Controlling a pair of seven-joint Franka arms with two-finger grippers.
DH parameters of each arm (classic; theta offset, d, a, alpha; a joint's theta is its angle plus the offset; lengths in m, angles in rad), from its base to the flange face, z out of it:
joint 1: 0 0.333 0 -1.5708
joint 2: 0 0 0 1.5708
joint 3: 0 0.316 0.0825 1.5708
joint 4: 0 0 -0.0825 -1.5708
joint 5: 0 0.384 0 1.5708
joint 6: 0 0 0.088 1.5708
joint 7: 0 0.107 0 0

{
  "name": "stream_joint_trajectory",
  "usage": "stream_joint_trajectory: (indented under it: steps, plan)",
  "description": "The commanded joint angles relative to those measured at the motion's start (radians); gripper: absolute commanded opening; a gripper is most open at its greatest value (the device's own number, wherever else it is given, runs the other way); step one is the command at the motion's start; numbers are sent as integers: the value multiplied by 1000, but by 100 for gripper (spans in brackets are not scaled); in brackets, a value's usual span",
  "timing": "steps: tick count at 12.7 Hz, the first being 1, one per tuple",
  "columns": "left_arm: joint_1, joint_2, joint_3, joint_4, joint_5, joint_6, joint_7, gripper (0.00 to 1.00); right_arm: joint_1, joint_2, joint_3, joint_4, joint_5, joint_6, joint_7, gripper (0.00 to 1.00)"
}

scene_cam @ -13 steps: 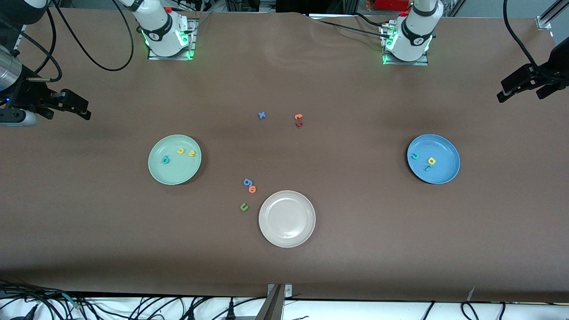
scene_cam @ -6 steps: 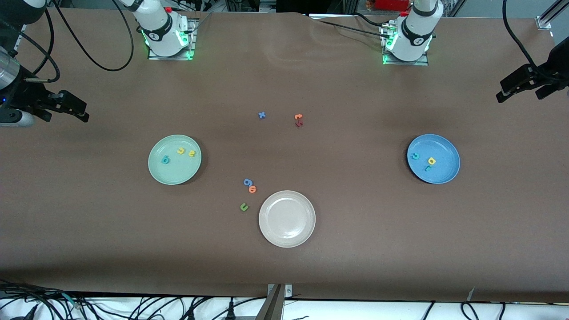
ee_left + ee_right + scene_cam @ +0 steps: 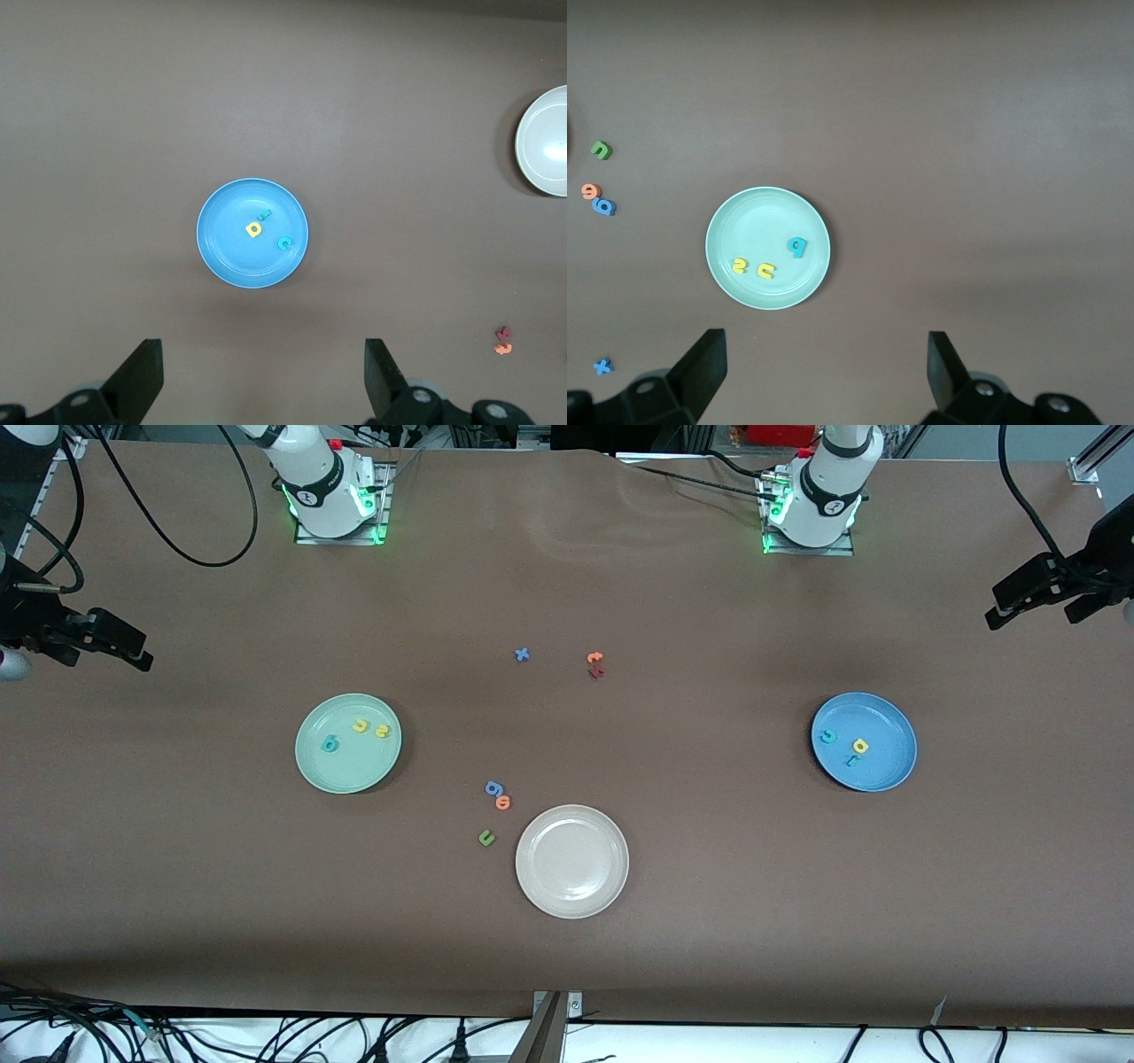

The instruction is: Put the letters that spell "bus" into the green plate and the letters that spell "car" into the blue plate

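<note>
The green plate (image 3: 345, 772) holds a teal "b" (image 3: 330, 744), a yellow "u" (image 3: 361, 726) and a yellow "s" (image 3: 382, 732). The blue plate (image 3: 879, 776) holds a teal "c" (image 3: 827, 736), a yellow "a" (image 3: 859, 746) and a teal "r" (image 3: 851, 761). My right gripper (image 3: 111, 660) hangs open and empty high over the right arm's end of the table. In its wrist view the right gripper (image 3: 827, 376) looks down on the green plate (image 3: 757, 221). My left gripper (image 3: 1028, 620) is open and empty over the left arm's end. The left gripper (image 3: 263, 381) sees the blue plate (image 3: 229, 257) below.
An empty beige plate (image 3: 572, 861) lies nearest the front camera, mid-table. Beside it lie a blue "g" (image 3: 493, 787), an orange "e" (image 3: 503, 802) and a green "u" (image 3: 486, 837). Farther back lie a blue "x" (image 3: 522, 654), an orange "t" (image 3: 594, 658) and a dark red letter (image 3: 596, 672).
The right gripper has drawn back toward the right arm's end of the table. The left gripper has shifted only slightly. Plates and letters have not moved.
</note>
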Motion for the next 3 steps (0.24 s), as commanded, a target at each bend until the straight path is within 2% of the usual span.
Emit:
stream_joint_trajectory:
  steps: [1, 3]
  plan:
    - [4, 0, -7, 7, 24, -12, 1, 100, -1, 14, -2, 22, 36, -20, -10, 100]
    - [4, 0, -6, 7, 24, -12, 3, 100, -1, 11, -2, 19, 50, -17, -5, 100]
